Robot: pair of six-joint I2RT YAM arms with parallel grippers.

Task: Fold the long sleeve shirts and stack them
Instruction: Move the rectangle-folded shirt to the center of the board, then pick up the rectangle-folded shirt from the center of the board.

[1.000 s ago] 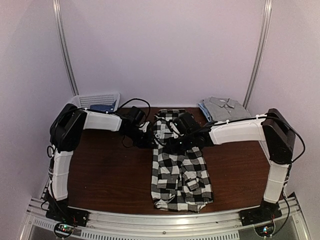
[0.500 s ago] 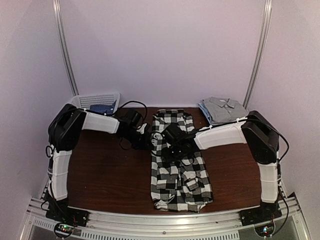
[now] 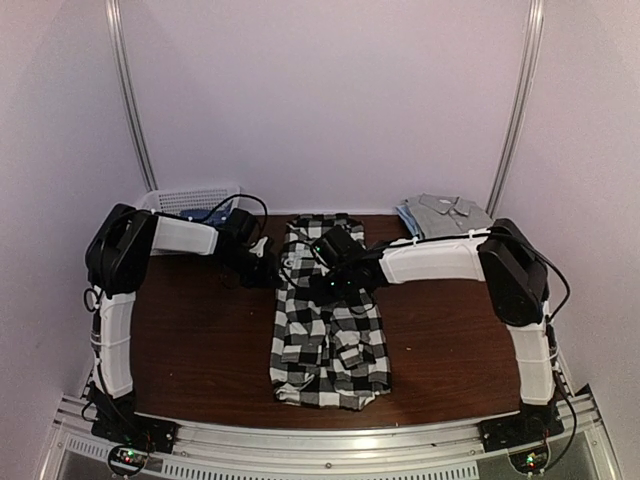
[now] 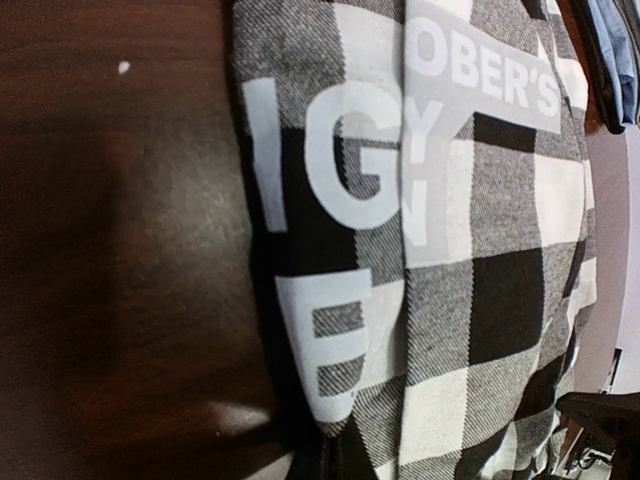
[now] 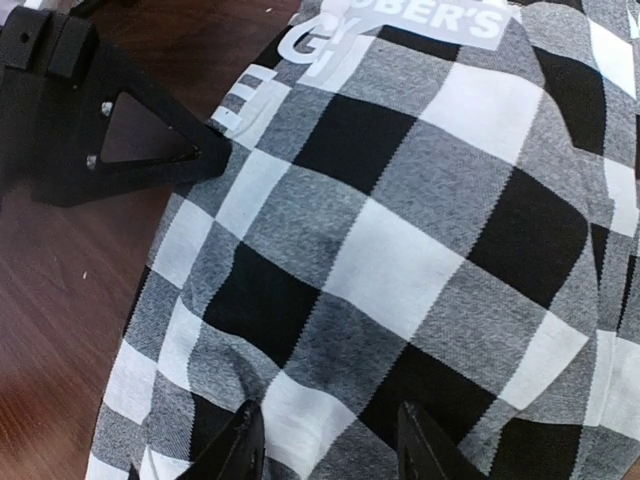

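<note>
A black-and-white checked long sleeve shirt [image 3: 330,325] lies lengthwise in the middle of the brown table [image 3: 200,340]. Its pale lettering [image 4: 350,170] shows near the collar end. My left gripper [image 3: 268,270] is at the shirt's upper left edge, shut on a pinched fold of the cloth [image 4: 345,462]. My right gripper [image 3: 320,277] hovers over the shirt's upper part. It stands open, its fingertips [image 5: 240,445] just above the checked cloth [image 5: 400,240], with nothing between them. A folded grey shirt [image 3: 447,215] lies at the back right, on a light blue one [image 3: 408,220].
A white slatted basket [image 3: 190,200] stands at the back left corner with blue cloth [image 3: 207,214] inside. The left gripper's black body [image 5: 110,120] shows close by in the right wrist view. White walls enclose the table on three sides.
The left gripper has shut on the shirt's edge and pulled left. The whole checked shirt has slid leftward. The right gripper has travelled left over it and opened wider.
</note>
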